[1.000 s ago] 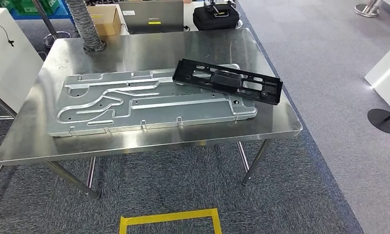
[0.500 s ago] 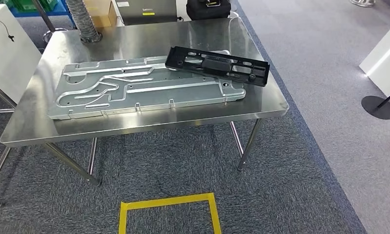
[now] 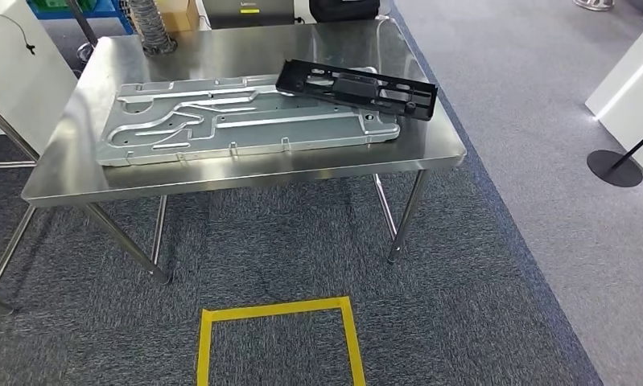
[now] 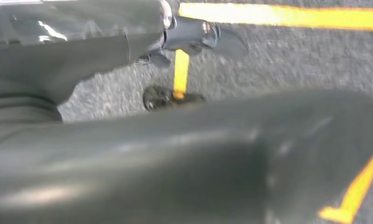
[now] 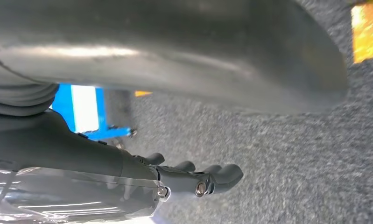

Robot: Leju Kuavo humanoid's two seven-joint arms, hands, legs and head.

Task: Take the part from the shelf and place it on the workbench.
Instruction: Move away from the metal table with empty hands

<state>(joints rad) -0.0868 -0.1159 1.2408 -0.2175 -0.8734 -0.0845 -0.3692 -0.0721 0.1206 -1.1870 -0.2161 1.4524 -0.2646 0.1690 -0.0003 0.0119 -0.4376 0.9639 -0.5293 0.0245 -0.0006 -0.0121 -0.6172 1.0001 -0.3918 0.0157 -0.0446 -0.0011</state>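
The black plastic part (image 3: 356,87), long and full of cut-outs, lies flat on the steel workbench (image 3: 245,50), its left end resting on a big pressed metal plate (image 3: 245,121). In the left wrist view my left hand (image 4: 128,149) hangs over the grey carpet, thumb and dark fingers (image 4: 198,35) apart, holding nothing. My right hand (image 5: 165,56) hangs the same way in the right wrist view, its fingers (image 5: 212,177) stretched out and empty.
A yellow tape square (image 3: 276,310) marks the carpet in front of the bench. A white cabinet (image 3: 12,72) stands to the left, and a white block (image 3: 632,72) and a black stand base (image 3: 614,167) to the right. A ribbed hose (image 3: 150,28) and a black bag (image 3: 342,8) are at the bench's far edge.
The whole picture has shifted: the workbench now sits higher and smaller and more of the tape square shows, so the camera has moved back. The part and plate lie as before.
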